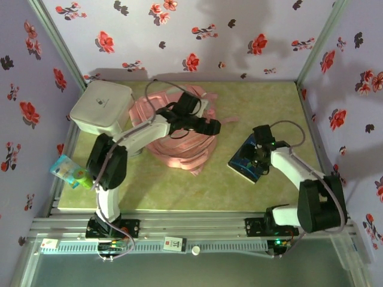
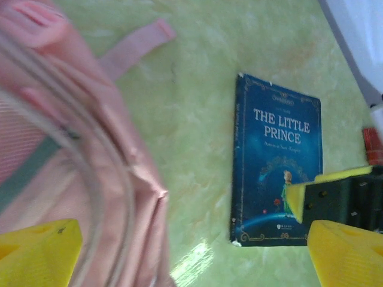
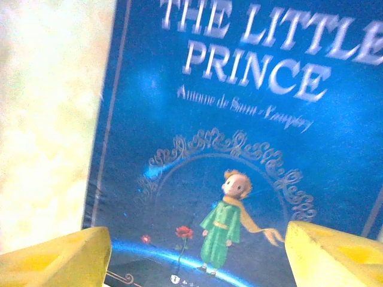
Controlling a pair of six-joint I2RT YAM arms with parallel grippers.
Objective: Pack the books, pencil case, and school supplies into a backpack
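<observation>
Yellow-tipped right jaws stand spread and empty over the blue book, flat on the surface right of the backpack, where the left jaws hang released: picking up the book seems in hand, next needing a close on its edge.

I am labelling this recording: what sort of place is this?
Probably a robot test booth, not a real room: floral panels close three sides, and the left arm and right arm are bolted to a metal frame rail at the edge of the tabletop.
</observation>
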